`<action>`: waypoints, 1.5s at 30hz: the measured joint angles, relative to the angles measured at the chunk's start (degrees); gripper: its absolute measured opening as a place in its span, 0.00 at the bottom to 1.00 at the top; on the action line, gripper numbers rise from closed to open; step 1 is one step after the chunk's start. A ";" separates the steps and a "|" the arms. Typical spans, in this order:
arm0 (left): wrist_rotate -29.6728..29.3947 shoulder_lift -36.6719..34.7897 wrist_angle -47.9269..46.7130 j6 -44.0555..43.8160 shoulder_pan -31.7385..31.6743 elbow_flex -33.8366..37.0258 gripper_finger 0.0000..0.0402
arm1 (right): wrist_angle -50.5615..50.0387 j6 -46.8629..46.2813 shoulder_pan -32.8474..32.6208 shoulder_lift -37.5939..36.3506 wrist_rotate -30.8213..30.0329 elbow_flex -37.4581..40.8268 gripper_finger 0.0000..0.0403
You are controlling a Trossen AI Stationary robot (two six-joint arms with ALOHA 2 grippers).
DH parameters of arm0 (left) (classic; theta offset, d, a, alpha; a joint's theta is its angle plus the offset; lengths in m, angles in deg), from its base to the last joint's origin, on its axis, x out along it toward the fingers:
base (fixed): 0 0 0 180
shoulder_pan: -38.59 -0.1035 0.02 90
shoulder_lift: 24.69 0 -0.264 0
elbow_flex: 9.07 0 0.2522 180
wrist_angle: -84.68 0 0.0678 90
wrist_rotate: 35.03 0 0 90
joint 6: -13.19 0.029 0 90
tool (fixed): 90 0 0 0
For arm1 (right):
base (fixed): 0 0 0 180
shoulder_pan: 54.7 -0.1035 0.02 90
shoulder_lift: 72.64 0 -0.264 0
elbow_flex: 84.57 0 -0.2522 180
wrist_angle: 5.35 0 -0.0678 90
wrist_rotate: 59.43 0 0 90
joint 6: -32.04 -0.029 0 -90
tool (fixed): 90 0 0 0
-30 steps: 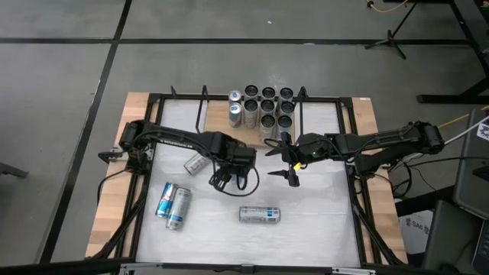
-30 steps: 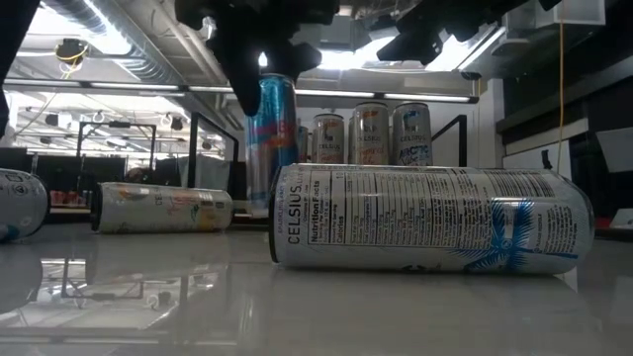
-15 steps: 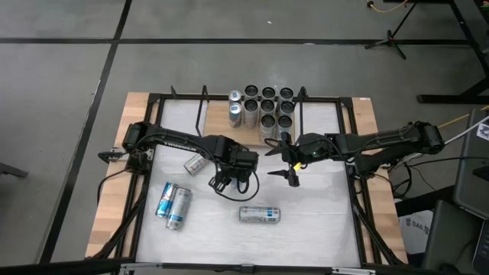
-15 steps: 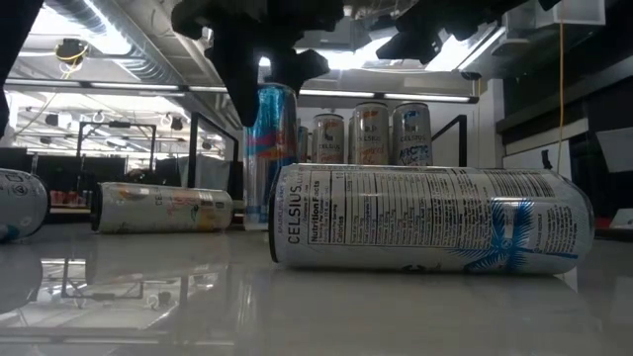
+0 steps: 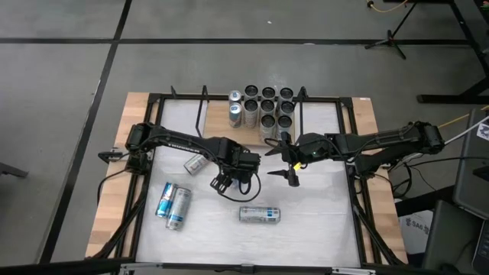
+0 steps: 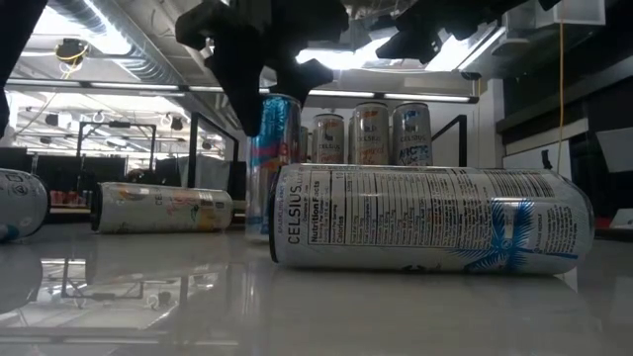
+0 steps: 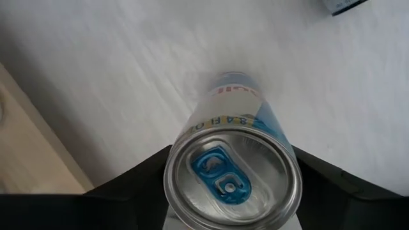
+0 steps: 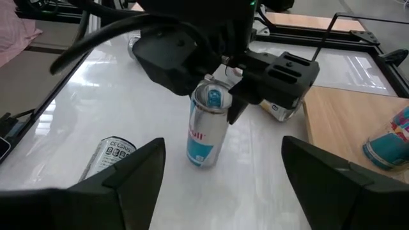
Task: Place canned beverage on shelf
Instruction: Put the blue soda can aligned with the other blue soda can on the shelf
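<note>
Loosening since a second ago, our left tool (image 8: 220, 96) brackets the blue can (image 8: 206, 129) upright on the counter (image 5: 321, 206), short of the shelf (image 5: 220, 116). Right tool (image 5: 289, 162) gapes. Thin, slick walls: we'd grip mid-body.

A can (image 7: 232, 167) with a blue pull tab stood upright on the white tabletop (image 7: 115, 57). The left gripper's dark fingers (image 7: 131, 188) flanked it on both sides.
</note>
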 joint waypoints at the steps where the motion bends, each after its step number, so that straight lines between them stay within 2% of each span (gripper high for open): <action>1: -0.21 0.00 0.14 0.00 0.00 0.00 0.65 | 0.01 0.00 -0.01 0.00 0.02 0.00 0.75; 6: -2.44 -0.01 0.79 -0.22 -0.03 0.00 0.68 | -0.01 0.00 0.01 0.00 0.00 0.00 0.75; 14: -2.45 -0.01 0.79 -0.44 0.00 0.00 0.72 | -0.08 0.00 0.00 0.00 0.01 0.00 0.75; 20: -2.45 0.00 0.79 -1.21 -0.02 0.00 0.79 | -0.07 0.00 0.01 0.00 0.00 0.00 0.75; 26: -2.45 -0.02 0.73 -10.06 -0.02 0.00 0.85 | -0.09 0.00 0.01 0.00 0.00 0.00 0.75; 38: -1.36 -0.04 0.53 -32.67 0.00 0.00 0.84 | -0.09 0.00 0.01 0.00 0.00 0.00 0.75; 45: -1.37 -0.07 1.31 -36.53 0.01 0.00 0.84 | -0.09 0.00 0.00 0.00 0.01 0.00 0.75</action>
